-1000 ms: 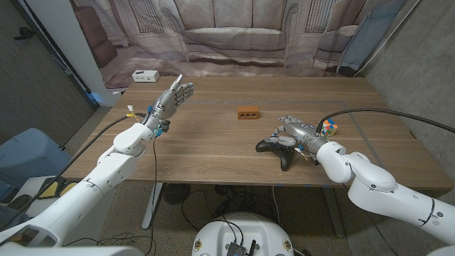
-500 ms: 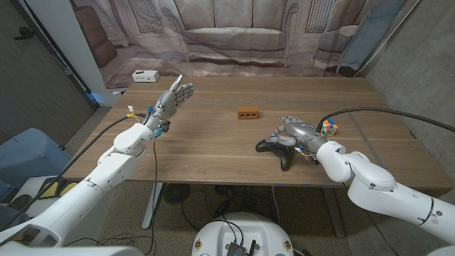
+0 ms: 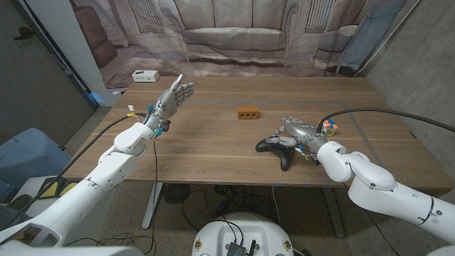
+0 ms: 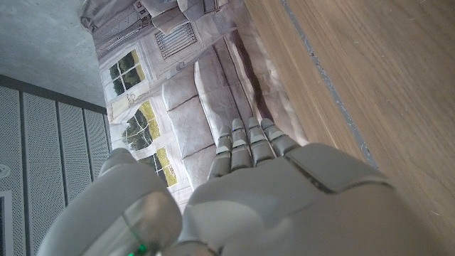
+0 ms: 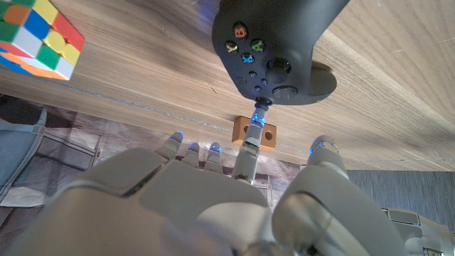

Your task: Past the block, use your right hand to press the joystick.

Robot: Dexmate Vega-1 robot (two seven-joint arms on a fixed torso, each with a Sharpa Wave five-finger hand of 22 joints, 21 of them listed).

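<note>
Black controller [image 3: 279, 147] sits on the worktop [image 3: 213, 149], near side of the block [image 3: 248, 112]. Your right hand [image 3: 296, 134] hovers over it, fingers [image 5: 248, 153] spread, holding nothing, one fingertip at its edge. Left hand [image 3: 173, 99] raised, fingers open, empty.

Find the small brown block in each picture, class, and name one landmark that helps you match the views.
Head view: the brown block sits mid-table, beyond the black controller.
Left wrist view: the block is not in this picture.
Right wrist view: the block lies on the table past the controller, just beyond a fingertip of the right hand.
Shared landmark: the controller, beside the block in both views.
</note>
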